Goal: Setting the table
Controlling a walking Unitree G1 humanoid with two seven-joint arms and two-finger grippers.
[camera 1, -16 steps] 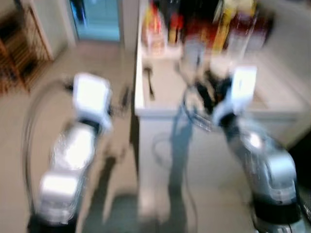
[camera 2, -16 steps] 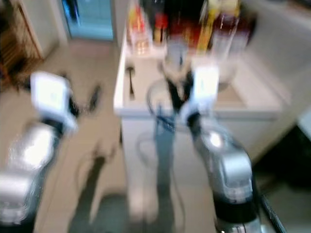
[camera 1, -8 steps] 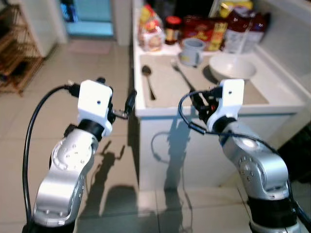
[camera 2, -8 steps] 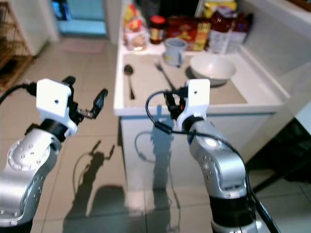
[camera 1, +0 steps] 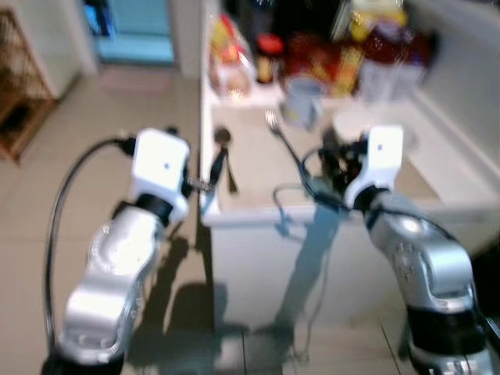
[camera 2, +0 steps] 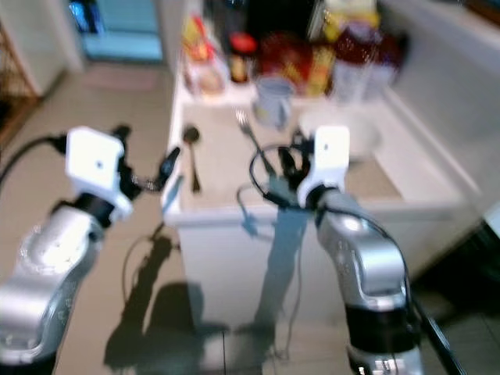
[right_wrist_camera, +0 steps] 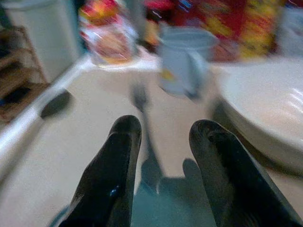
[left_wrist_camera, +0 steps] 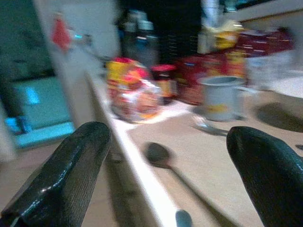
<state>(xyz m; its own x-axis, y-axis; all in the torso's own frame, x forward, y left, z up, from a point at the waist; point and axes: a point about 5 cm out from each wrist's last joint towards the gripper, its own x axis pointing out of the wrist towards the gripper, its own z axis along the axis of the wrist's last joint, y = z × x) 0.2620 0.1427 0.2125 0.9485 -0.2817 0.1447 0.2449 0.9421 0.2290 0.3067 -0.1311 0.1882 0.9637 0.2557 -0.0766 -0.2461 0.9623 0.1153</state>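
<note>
Left gripper (camera 1: 212, 168) hangs at the surface (camera 2: 375, 176) edge, fingers released; right gripper (right_wrist_camera: 163, 156), fingers apart and empty, faces the fork (camera 2: 251, 134). Spoon (camera 1: 225, 152) lies near the edge. Risk (views blurred): a misjudged reach knocks the mug (camera 2: 269, 100) or bowl (right_wrist_camera: 265, 111).

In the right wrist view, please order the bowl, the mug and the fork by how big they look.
1. White bowl, largest, though cut off by the frame.
2. Blue-grey mug.
3. Fork, thinnest; its handle runs behind the right gripper.
</note>
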